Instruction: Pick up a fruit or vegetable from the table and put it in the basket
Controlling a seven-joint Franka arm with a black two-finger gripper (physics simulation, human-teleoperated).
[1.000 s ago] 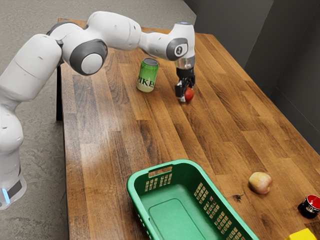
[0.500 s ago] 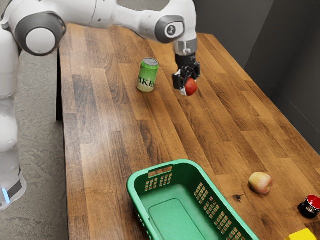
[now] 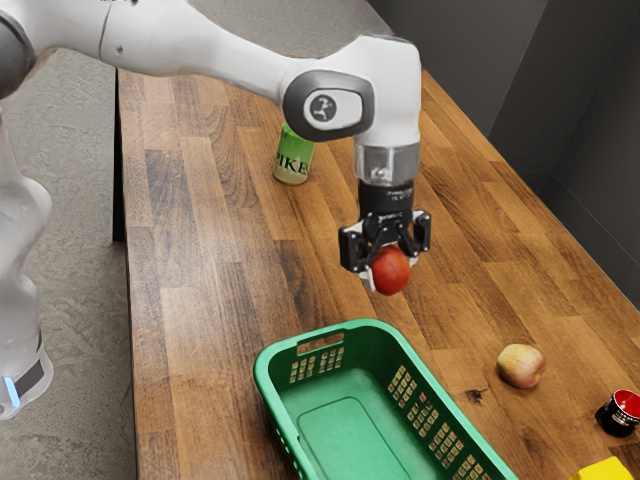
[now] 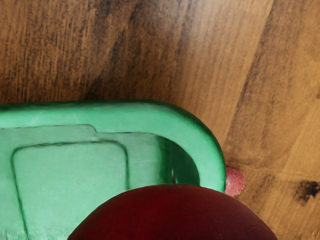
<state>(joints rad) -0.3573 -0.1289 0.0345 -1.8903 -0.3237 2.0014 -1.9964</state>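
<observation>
Exterior view: carries the red fruit point(image 3: 391, 272) closer to the green basket point(image 3: 268, 370) than in the earlier frame, moving toward 6 o'clock, with the green can point(image 3: 293, 160) left behind at between 10 and 11 o'clock from the fruit. Holds the fruit gripped between both fingers of the end effector point(image 3: 385, 250), clear of the wooden surface point(image 3: 200, 260). Appears just short of the basket's 12 o'clock end, the one with the handle slot. To do this carry well, keep the grip firm but not crushing, hold the height, and continue toward 6 o'clock until over the basket's open middle. Avoid drifting toward 4 o'clock, toward the pale apple point(image 3: 521, 366), with the black-and-red cup point(image 3: 620, 412) and the yellow thing point(image 3: 605, 470) farther out between 4 and 5 o'clock.

Wrist view: shows the dark red curve of the fruit, large and close under the end effector, overlapping the basket's rim near a rounded corner. Also shows a pink bumpy thing point(image 4: 235, 181) just outside that corner; cannot tell exactly what. Judging from this, needs more travel inward, away from the pink thing. Once well inside, lower gently past the rim before releasing, to limit any bounce or roll.
</observation>
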